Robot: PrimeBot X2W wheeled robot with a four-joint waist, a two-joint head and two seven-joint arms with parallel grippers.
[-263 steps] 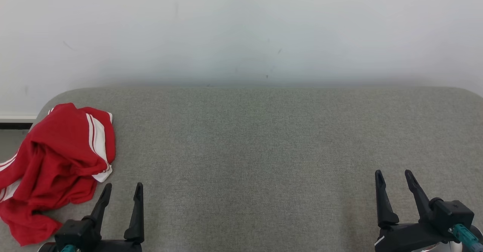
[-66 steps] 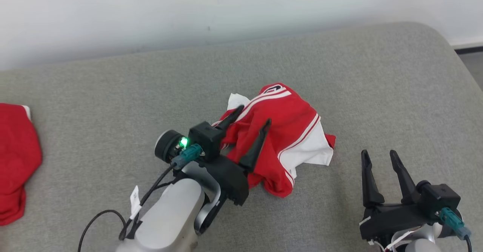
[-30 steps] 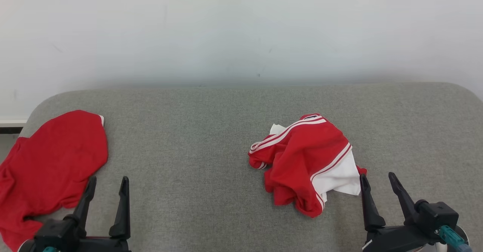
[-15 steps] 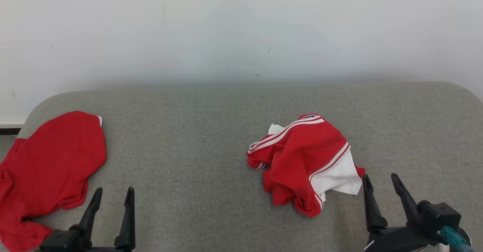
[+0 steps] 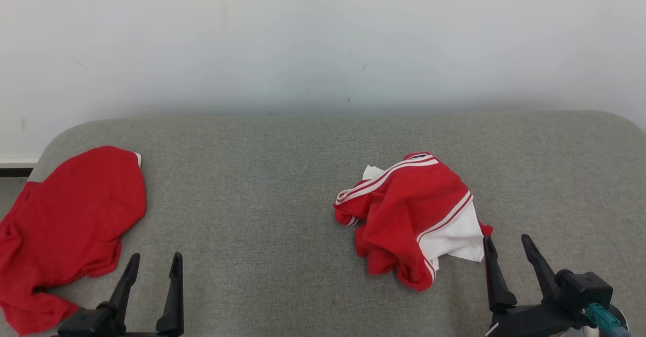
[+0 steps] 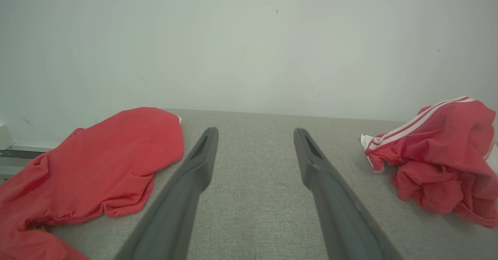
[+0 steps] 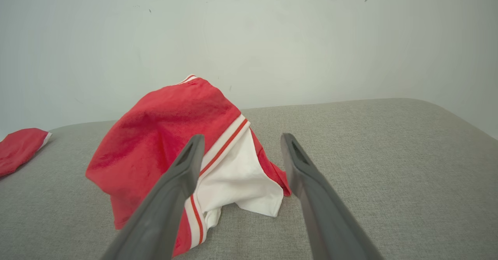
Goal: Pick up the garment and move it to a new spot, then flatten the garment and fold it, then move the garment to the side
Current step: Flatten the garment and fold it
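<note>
The garment point(image 5: 411, 216), red with white panels and stripes, lies crumpled right of centre on the grey padded surface point(image 5: 282, 175); it is also in the left wrist view point(image 6: 439, 151) and the right wrist view point(image 7: 183, 143). My left gripper point(image 5: 154, 269) stands open at the lower left, nothing between its fingers point(image 6: 198, 162). My right gripper point(image 5: 507, 248) is open at the lower right, just right of the garment's white edge and apart from it. In the right wrist view the fingers point(image 7: 186, 166) point at the garment.
A second, plain red garment point(image 5: 65, 226) lies spread at the left end of the surface, draping toward its edge, beside my left gripper point(image 6: 89, 174). A pale wall point(image 5: 323, 39) rises behind the surface. The surface's rounded corners show at far left and right.
Over the last second both grippers stay open and low at the bottom; the left one sits slightly further right. The view shifts slightly. The crumpled garment lies where it was set down.
</note>
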